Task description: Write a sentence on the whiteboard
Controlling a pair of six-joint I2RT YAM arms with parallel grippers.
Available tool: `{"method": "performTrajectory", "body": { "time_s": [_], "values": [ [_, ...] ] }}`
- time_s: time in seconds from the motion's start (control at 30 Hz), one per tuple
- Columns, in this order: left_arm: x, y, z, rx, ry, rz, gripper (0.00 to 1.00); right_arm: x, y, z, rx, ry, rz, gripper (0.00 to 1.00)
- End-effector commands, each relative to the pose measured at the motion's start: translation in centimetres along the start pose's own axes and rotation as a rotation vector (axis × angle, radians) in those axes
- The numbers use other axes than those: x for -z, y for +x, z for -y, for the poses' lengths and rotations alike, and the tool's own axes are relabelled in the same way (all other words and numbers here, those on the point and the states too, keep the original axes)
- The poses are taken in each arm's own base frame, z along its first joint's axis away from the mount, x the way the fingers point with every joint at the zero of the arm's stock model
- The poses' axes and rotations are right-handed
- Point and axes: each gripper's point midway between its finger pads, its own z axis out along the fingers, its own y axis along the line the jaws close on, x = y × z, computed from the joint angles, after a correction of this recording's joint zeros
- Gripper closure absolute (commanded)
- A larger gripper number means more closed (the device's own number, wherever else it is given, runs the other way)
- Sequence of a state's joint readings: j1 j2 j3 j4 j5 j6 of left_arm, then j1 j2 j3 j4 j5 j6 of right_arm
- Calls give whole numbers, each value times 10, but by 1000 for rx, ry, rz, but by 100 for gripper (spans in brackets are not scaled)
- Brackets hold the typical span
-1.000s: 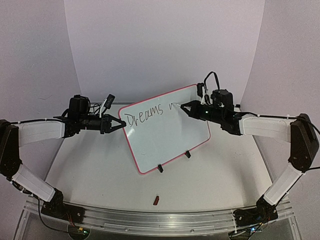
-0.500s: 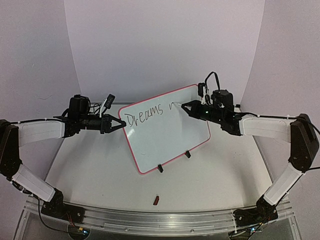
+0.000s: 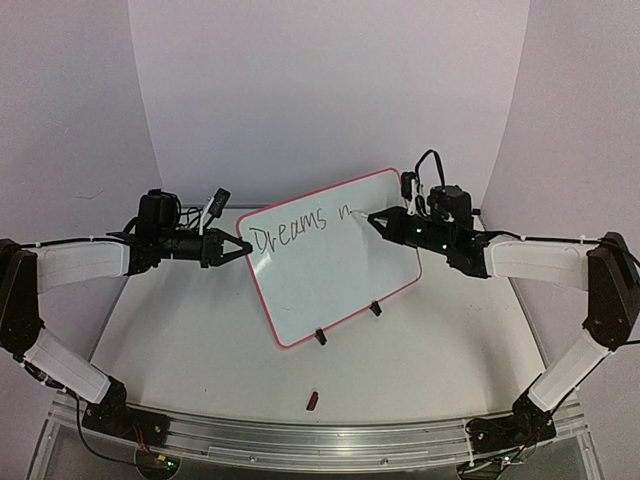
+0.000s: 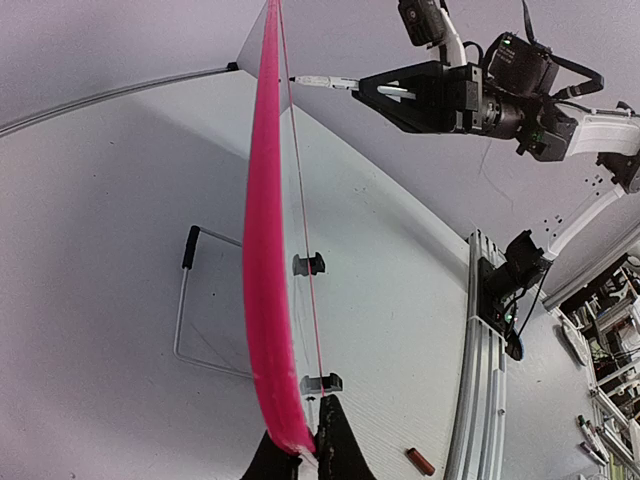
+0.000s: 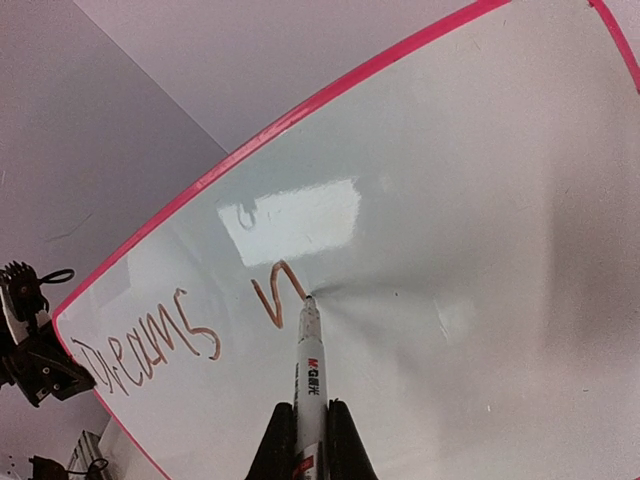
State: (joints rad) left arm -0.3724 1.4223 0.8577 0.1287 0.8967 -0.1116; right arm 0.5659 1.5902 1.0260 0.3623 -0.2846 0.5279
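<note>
Top external view: pale matte tabletop (image 3: 200, 340), closed in at the back and both sides by a plain, curved lilac-white backdrop (image 3: 330, 90), bounded at the near edge by a ribbed aluminium rail (image 3: 320, 440).

About mid-table, standing tilted back on two small black clip feet (image 3: 321, 337), right end turned farther from the rail: glossy white rectangular whiteboard (image 3: 330, 280) with thin pink-red rounded frame. Carries the handwritten word "Dreams" along the upper left, plus a short zigzag stroke just to its right.

Left gripper (image 3: 243, 247) pinched narrow on the board's left frame edge; from the left wrist, dark fingertips (image 4: 335, 445) clamped either side of the pink rim. Right gripper (image 3: 368, 216) closed around a white-barrelled marker (image 5: 308, 370), tip touching the board at the end of the zigzag.

Bent wire stand (image 4: 185, 310) on the table at the board's back side; contact with the board not discernible. Small red piece (image 3: 313, 401) lying near the rail, well apart from the feet. Bare tabletop left of the board; right arm reaching in near the right-hand backdrop.
</note>
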Motion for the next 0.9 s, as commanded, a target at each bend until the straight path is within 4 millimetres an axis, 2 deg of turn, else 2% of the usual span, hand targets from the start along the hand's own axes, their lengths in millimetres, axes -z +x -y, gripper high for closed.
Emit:
{"method": "performTrajectory", "body": {
  "time_s": [0.0, 0.1, 0.4, 0.87],
  "values": [
    [-5, 12, -1, -69, -15, -44, 100, 20, -28, -17, 9, -26, 81, 100],
    [-5, 12, -1, -70, -15, -44, 100, 20, -32, -19, 15, -29, 89, 100],
    [-5, 12, 0, -70, -14, -44, 100, 3, -29, -16, 19, -31, 67, 100],
    [-6, 13, -2, -65, -17, -48, 100, -8, -26, -2, 16, 9, 62, 100]
  ]
}}
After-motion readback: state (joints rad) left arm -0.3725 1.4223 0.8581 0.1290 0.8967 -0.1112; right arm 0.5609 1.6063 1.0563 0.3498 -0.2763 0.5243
